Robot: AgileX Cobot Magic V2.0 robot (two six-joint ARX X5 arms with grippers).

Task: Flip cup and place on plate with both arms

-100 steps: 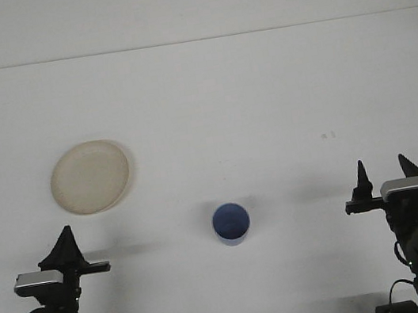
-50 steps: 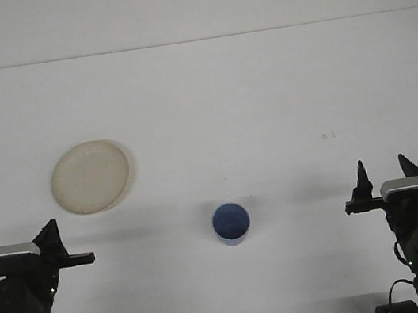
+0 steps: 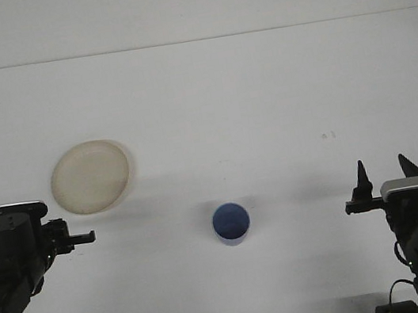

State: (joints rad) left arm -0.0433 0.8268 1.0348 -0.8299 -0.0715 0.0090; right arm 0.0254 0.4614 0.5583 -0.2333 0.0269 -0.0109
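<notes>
The left gripper (image 3: 78,238) has swung up and leftward, its fingers unreadable, ending just below the plate (image 3: 90,176), while the right gripper (image 3: 382,175) waits spread open, well right of the untouched blue cup (image 3: 230,223), so reaching has only begun.

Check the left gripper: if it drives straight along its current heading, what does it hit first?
The left gripper points forward and down, well above the table. On that line the blue cup is the first thing, though it sits slightly nearer the robot, so a miss is possible. The plate lies off the path.
</notes>
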